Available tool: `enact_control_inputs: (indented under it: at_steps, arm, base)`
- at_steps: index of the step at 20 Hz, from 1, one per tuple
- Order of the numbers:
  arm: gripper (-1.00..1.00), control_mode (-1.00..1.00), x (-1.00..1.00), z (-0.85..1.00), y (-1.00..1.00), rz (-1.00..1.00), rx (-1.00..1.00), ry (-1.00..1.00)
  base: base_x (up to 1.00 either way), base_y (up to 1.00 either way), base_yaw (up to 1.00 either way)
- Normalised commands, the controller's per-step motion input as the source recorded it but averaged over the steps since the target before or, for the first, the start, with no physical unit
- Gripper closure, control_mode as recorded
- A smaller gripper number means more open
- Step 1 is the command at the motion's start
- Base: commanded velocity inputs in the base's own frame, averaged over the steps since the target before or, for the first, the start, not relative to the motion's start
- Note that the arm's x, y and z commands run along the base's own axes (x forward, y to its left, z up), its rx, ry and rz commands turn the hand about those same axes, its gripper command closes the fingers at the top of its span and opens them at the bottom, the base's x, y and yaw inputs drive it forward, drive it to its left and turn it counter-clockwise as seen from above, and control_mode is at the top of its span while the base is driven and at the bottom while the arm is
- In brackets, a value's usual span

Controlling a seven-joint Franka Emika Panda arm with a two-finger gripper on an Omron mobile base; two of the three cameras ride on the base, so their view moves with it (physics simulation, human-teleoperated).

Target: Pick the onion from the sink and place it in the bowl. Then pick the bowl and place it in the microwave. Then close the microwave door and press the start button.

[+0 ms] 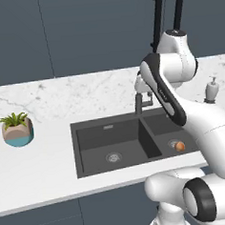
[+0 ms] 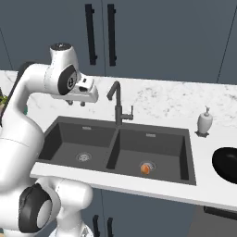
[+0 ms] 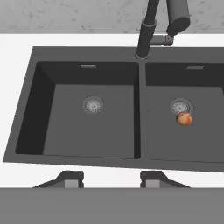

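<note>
Hand view: gripper [image 3: 111, 178], fingers spread and empty, hovers above the sink [image 3: 87, 57]; the onion [image 3: 184, 118] rests beside the right drain.

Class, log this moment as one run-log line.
stage: approach | end effector: open, empty, above sink | onion: right basin, beside drain | bowl: counter, right of sink

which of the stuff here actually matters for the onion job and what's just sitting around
Belongs to the job:
- onion, in the right basin beside the drain
- sink
- bowl, on the counter right of the sink
- gripper, jaws apart, holding nothing

Just lying about:
- faucet
- soap dispenser
- potted plant
</note>
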Motion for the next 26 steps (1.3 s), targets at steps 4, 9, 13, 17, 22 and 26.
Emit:
enact_control_inputs:
  at_steps: [4,9,13,17,22,26]
  arm:
    - [-1.0,-1.0,-0.04,-0.03,-0.06,0.0,0.0,0.0]
    - [-1.0,-1.0,-0.4,-0.17,-0.91,0.0,0.13,-0.11]
    - [-1.0,-1.0,-0.49,-0.3,-1.0,0.0,0.18,0.01]
    - [-1.0,-1.0,-0.13,-0.43,-1.0,-0.01,0.16,0.13]
    - [-1.0,-1.0,0.0,-0.72,-0.82,-0.02,0.1,0.17]
    - [-1.0,-1.0,0.09,-0.84,-0.56,-0.01,0.02,0.23]
  base:
    - [0.0,0.0,0.0]
    - [0.0,0.0,0.0]
    - [0.0,0.0,0.0]
    - [0.0,0.0,0.0]
    - [0.0,0.0,0.0]
    - [0.0,0.0,0.0]
